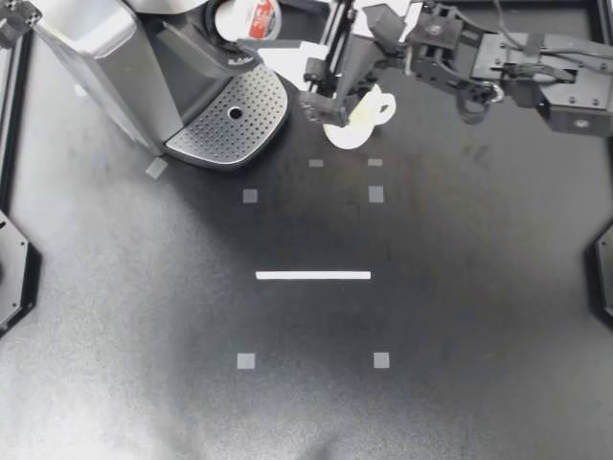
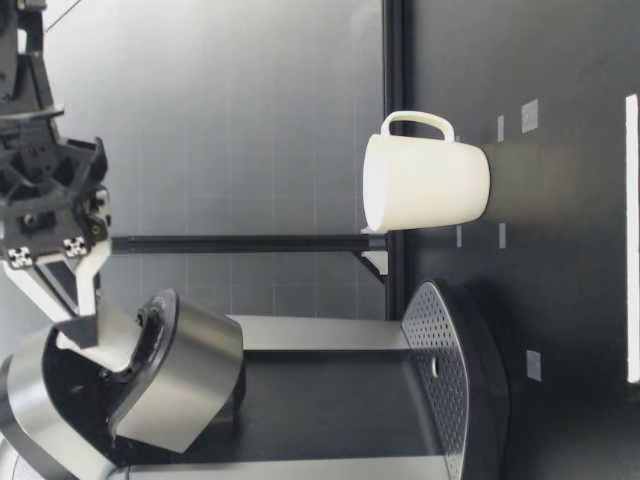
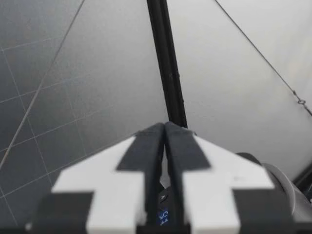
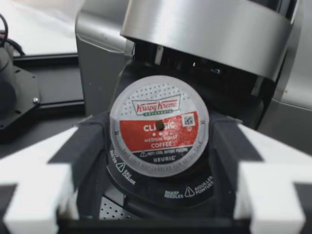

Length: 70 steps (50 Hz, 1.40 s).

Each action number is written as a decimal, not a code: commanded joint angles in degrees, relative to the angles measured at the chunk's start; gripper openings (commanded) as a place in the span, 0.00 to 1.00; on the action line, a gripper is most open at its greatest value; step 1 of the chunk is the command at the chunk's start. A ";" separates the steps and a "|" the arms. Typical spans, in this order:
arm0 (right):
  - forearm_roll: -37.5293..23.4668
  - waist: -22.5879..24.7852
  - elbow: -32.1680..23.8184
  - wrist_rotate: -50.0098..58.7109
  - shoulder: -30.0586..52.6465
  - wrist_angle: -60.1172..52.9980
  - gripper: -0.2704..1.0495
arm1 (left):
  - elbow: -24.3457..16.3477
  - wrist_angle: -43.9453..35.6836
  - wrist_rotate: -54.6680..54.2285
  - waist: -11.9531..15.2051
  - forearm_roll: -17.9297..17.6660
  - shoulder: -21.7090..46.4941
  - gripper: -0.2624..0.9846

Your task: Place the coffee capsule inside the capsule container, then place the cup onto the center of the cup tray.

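From above, my right claw (image 1: 251, 23) reaches in over the machine (image 1: 115, 57) at 11 o'clock on the surface (image 1: 316, 402). Most of the capsule's lid shows there, at the far edge. My right arm covers part of the cup (image 1: 350, 134) in that view, so the two look as if they touch.

The low view shows otherwise. The cup stands upright on the surface by itself, its handle on the side away from the machine, with my right claw high above and well apart from it. That view also shows the machine's lid (image 2: 190, 370) tipped open, and my claw's tips dipping into the opening beneath it. The capsule is hidden there.

My right wrist view gives what the others lack. The capsule sits squarely between my fingers (image 4: 90, 146), foil lid facing the camera. My claw pinches it, with a pad against its rim on each side. It lies at the mouth of the container (image 4: 163, 190), whose dark ring shows just under it. I cannot tell whether it is fully seated.

Seen from above, the cup is at about 4 o'clock from the capsule and at 3 o'clock from the tray (image 1: 225, 129), near it but not on it.

My left wrist view shows part of the machine and my left claw (image 3: 164, 127), pressed together on nothing and pointing at a grey backdrop.
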 commanded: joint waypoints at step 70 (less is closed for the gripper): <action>-1.76 -0.26 -3.25 -0.62 -0.70 1.58 0.80 | 1.14 4.83 -0.26 0.26 0.26 -0.26 0.33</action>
